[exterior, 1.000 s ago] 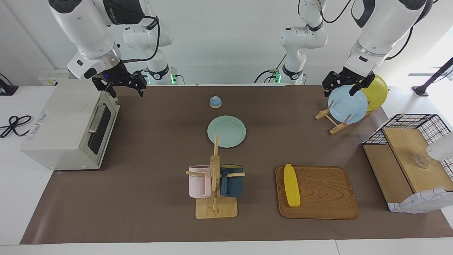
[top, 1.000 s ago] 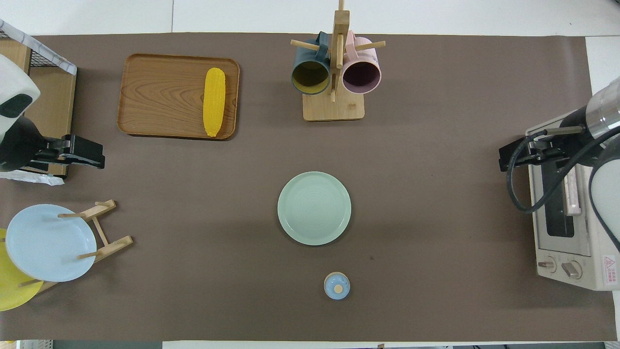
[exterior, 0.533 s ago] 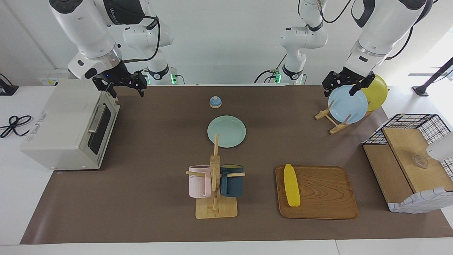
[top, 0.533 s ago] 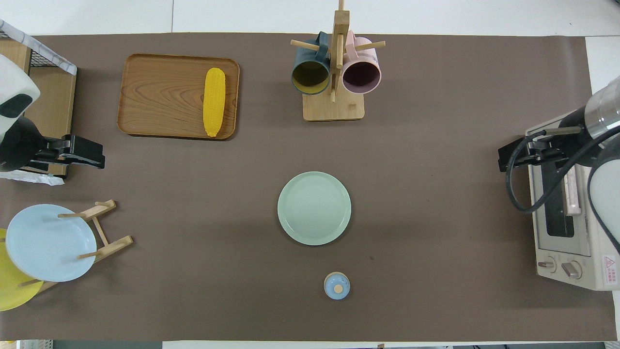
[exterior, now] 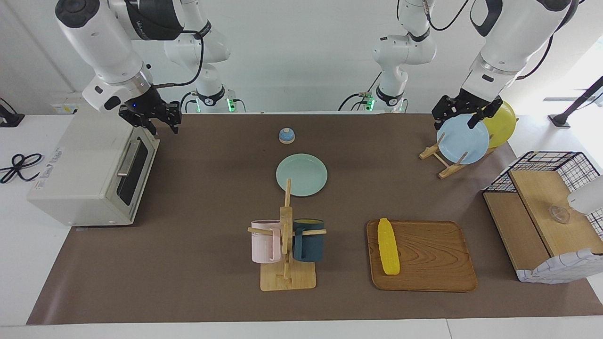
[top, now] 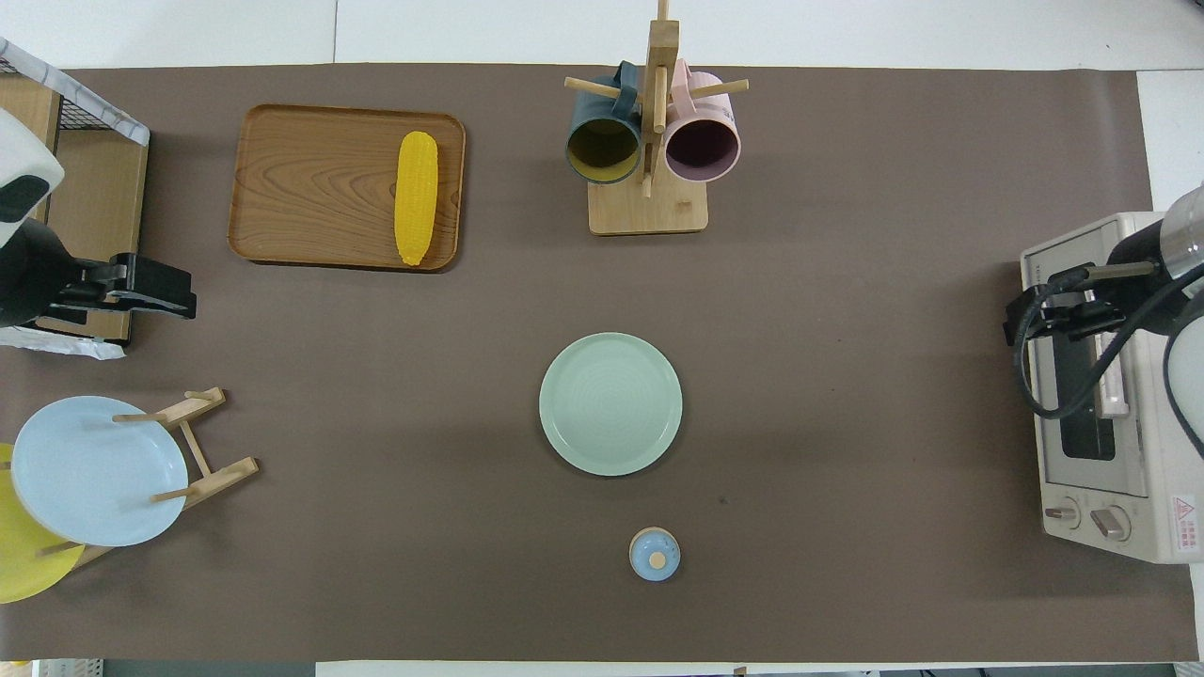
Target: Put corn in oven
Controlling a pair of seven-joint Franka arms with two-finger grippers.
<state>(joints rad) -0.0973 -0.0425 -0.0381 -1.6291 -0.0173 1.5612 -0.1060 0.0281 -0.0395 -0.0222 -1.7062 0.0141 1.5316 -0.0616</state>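
Two grippers we are watching: the right gripper (exterior: 153,117) hanging over the oven (exterior: 92,167), grip unreadable, the left gripper (exterior: 464,113) gaping, the corn (exterior: 388,246) lying on its tray (exterior: 433,256).

no legible text, red warning sticker on oven (top: 1183,523), faint unreadable lettering on its side (exterior: 49,162)

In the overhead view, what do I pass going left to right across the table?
Blue plate in its rack, wooden tray, corn, green plate, blue bell, pink mug, oven.
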